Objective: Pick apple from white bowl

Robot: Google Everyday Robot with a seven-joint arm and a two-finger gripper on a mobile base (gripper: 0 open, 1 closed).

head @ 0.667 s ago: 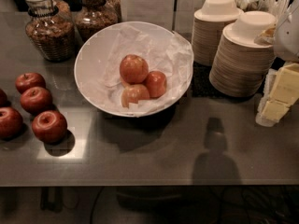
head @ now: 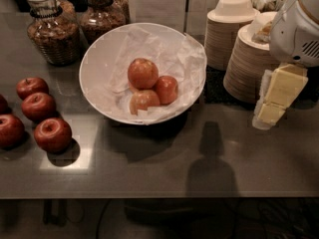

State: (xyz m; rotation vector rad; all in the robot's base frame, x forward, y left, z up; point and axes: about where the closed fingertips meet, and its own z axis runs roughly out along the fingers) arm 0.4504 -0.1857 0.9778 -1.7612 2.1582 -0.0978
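The white bowl (head: 99, 59), lined with crinkled white paper, stands at the middle back of the dark table. Three orange-red apples lie in it. The apple (head: 143, 72) is the largest and sits on top at the back. A smaller one (head: 167, 89) lies to its right. One with a pale patch (head: 143, 101) lies in front. My gripper (head: 266, 114), with yellowish pads under a white arm housing (head: 296, 29), hangs at the right edge. It is to the right of the bowl and apart from it, in front of the paper bowl stacks.
Several dark red apples (head: 52, 134) lie on the table at the left. Two glass jars (head: 50, 31) stand at the back left. Stacks of beige paper bowls (head: 232, 29) stand at the back right, close behind my gripper. The table's front edge (head: 149, 197) runs along the bottom.
My gripper and arm have shifted a little to the left, toward the bowl. The bowl and the apples have not moved.
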